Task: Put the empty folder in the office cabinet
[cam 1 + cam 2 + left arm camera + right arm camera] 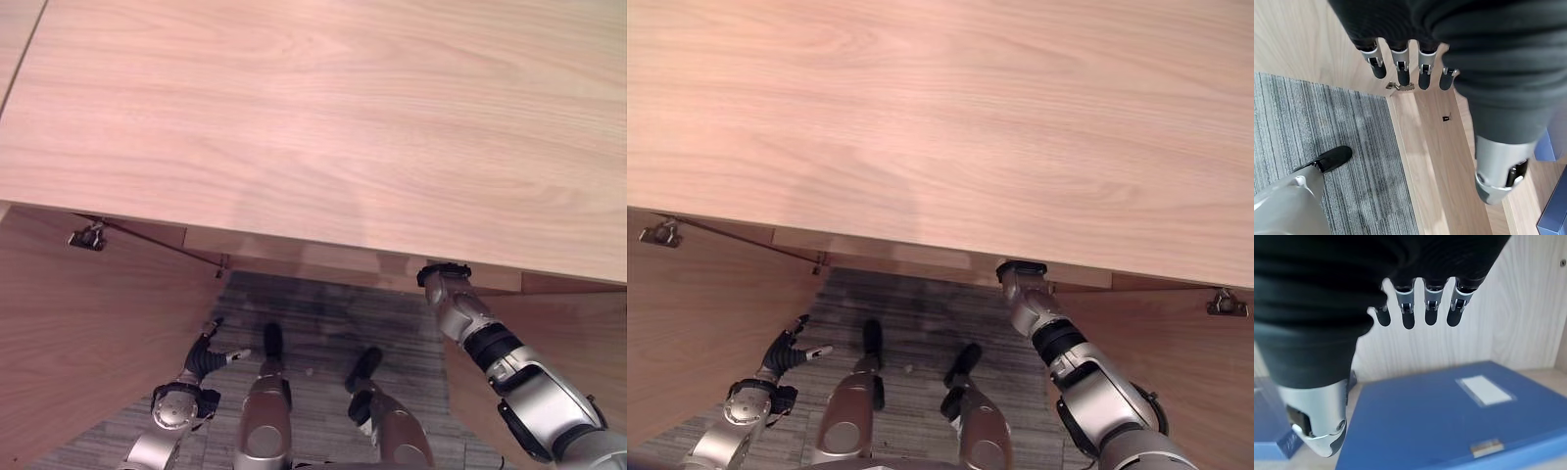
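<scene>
- In the right wrist view, the right robot hand (pixel 1400 289) is sitting closest to the lens, its fingers (pixel 1433 308) hanging straight and relaxed with the thumb apart, gripping nothing.
- Just past those fingers, the blue folder (pixel 1449 416) is lying flat inside the office cabinet (pixel 1528 323), a pale label on its cover and a small metal tab at its near edge; the hand is hovering above it and not touching it.
- The cabinet's light wooden back wall is standing right behind the folder, and another blue item (pixel 1273 440) is lying beside the folder, too cut off to tell what it is.
- From the head views, the right arm is reaching under the front edge of the cabinet's wide wooden top (pixel 323 117), so the hand itself is hidden there.
- The left robot hand (pixel 206 357) is hanging low beside an open cabinet door (pixel 78 333), over grey striped carpet (pixel 313 313), fingers loosely spread and empty.
- In the left wrist view, the left hand's fingers (pixel 1400 66) are pointing straight toward a metal hinge (pixel 1399 86) on the wooden panel, holding nothing.
- A second open door (pixel 1185 333) is standing at the right, with a hinge (pixel 1225 303) near its upper edge.
</scene>
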